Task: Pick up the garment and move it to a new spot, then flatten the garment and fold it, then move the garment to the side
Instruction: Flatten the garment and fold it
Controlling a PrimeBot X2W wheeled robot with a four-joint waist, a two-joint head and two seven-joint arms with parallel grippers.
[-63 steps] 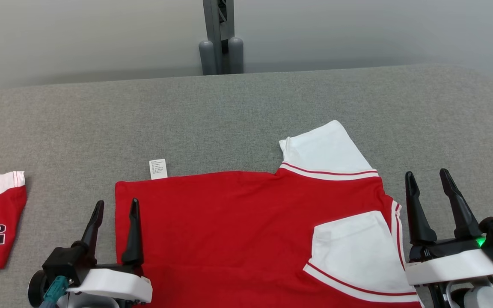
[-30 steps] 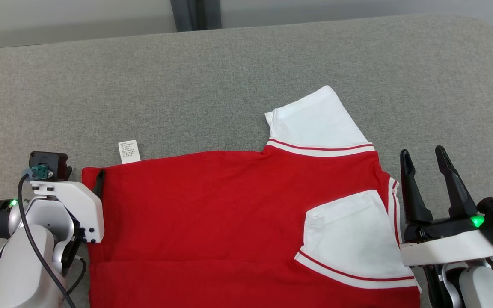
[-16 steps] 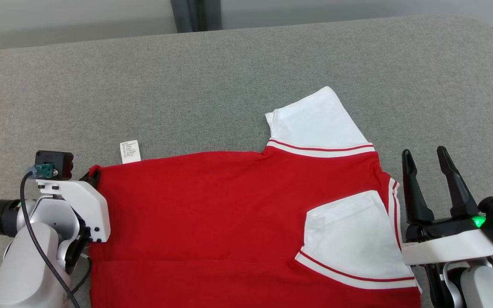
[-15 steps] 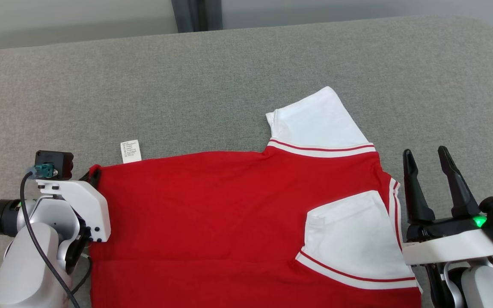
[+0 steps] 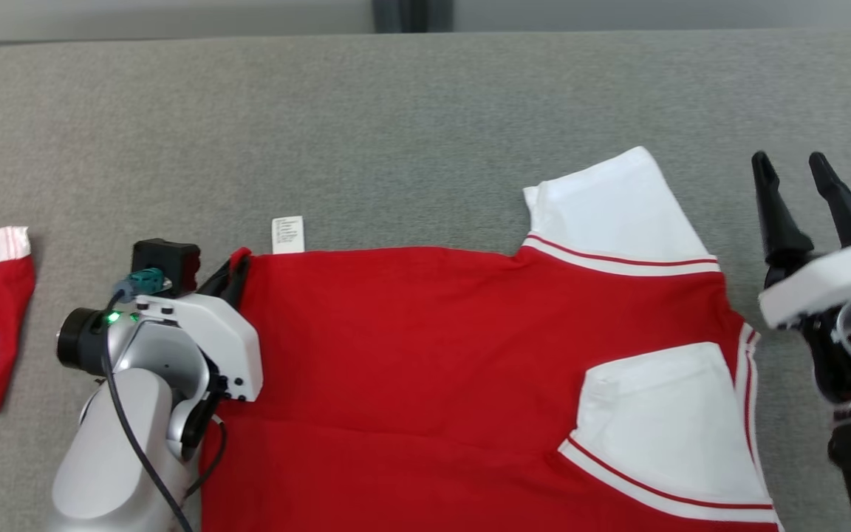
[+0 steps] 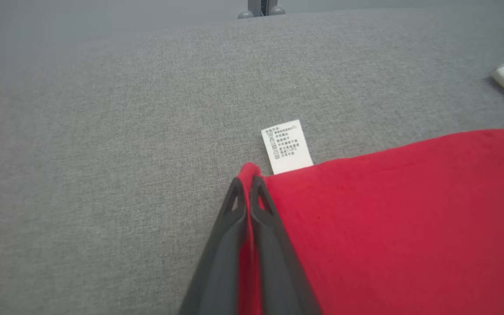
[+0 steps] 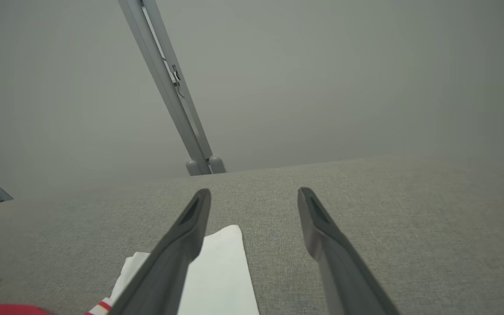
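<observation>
While the red shirt lies flat along the near edge of the worktop in the head view, the left wrist view shows the left claw pinching its far left corner beside the label, and the right wrist view shows the right claw spread wide near the white sleeve.
</observation>
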